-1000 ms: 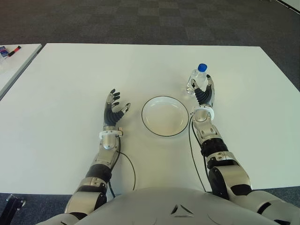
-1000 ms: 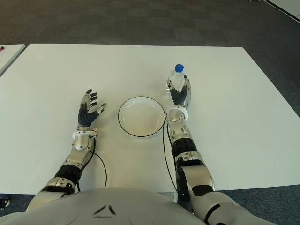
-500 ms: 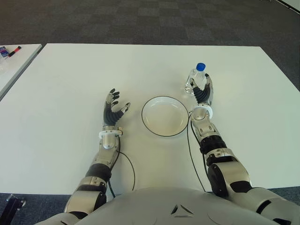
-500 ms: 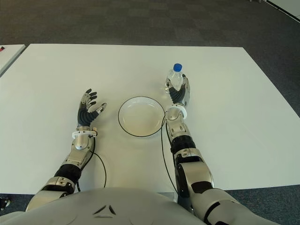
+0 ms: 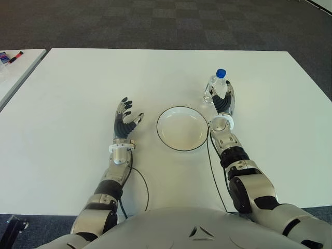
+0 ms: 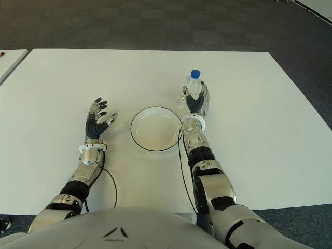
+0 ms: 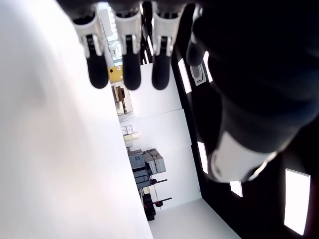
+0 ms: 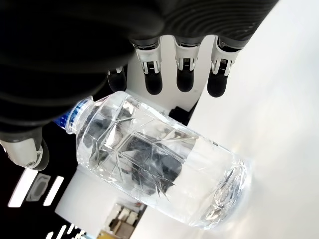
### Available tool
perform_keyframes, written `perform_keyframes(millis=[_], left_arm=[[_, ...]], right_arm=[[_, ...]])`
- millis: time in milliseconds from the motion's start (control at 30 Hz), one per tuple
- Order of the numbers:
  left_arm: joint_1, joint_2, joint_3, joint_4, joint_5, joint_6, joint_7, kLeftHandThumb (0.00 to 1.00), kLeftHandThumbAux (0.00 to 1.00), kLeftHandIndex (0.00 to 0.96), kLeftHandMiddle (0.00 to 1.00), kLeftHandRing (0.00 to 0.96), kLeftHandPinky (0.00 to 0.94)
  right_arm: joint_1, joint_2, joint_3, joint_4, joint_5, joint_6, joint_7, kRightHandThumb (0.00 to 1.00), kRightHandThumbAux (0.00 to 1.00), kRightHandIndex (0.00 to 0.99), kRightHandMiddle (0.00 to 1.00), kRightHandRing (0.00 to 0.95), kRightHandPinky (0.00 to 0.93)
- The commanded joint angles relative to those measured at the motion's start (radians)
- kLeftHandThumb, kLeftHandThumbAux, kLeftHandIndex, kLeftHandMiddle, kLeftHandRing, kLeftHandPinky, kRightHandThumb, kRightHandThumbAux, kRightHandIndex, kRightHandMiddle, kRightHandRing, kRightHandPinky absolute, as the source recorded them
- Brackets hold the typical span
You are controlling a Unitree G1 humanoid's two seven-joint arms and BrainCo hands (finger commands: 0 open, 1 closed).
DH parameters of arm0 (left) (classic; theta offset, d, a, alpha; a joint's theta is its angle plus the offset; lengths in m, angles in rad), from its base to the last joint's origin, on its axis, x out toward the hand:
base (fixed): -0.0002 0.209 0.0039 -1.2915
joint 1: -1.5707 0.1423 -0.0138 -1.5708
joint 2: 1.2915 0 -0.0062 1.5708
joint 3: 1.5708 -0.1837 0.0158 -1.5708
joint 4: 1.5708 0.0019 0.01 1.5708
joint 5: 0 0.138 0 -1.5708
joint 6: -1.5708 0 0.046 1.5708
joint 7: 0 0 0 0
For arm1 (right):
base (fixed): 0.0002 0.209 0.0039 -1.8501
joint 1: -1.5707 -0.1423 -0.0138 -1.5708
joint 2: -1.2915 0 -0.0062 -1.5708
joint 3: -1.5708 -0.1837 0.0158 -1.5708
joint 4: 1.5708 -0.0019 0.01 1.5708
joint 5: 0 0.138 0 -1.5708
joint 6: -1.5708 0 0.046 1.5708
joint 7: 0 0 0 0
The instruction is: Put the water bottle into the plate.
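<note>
A clear water bottle point(image 5: 213, 87) with a blue cap point(image 5: 221, 73) stands on the white table point(image 5: 78, 88), just beyond and right of the white plate point(image 5: 158, 128) with a dark rim. My right hand point(image 5: 224, 101) is raised right behind the bottle on its near side, palm toward it. In the right wrist view the bottle point(image 8: 159, 169) fills the space before the palm, and the fingers point(image 8: 184, 74) are stretched out past it, not closed. My left hand point(image 5: 124, 116) shows left of the plate, its fingers point(image 7: 129, 55) spread and holding nothing.
A second white table point(image 5: 15, 72) stands at the far left with markers point(image 5: 10, 56) on it. Dark carpet point(image 5: 155, 21) lies beyond the table's far edge. A black cable point(image 5: 211, 166) runs along my right forearm near the plate.
My right hand has edged forward and slightly left, closer to the bottle. The bottle's top has shifted slightly left. The left hand and plate are as before.
</note>
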Motion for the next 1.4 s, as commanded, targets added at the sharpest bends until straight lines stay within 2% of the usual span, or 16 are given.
perform_keyframes(millis=[33,333,700,1400], left_arm=[[0.013,0.007,0.003,0.027,-0.004,0.000,-0.003,0.213,0.789,0.115,0.196,0.202,0.226],[0.007,0.008,0.005,0.036,-0.020,-0.006,-0.011,0.222,0.792,0.110,0.189,0.196,0.230],[0.012,0.005,0.003,0.026,-0.026,0.001,-0.025,0.236,0.795,0.112,0.188,0.191,0.225],[0.023,0.002,0.003,0.017,-0.015,0.000,-0.001,0.209,0.792,0.114,0.184,0.187,0.213]], right_arm=[[-0.017,0.005,0.000,0.035,0.020,-0.003,0.016,0.534,0.393,0.000,0.000,0.014,0.120],[-0.051,0.001,0.007,0.077,0.022,-0.011,0.013,0.537,0.385,0.000,0.000,0.007,0.111],[-0.173,-0.023,0.007,0.223,0.027,0.006,0.028,0.497,0.384,0.000,0.000,0.016,0.125],[-0.226,-0.036,0.029,0.298,0.031,-0.018,0.060,0.459,0.425,0.000,0.000,0.017,0.114]])
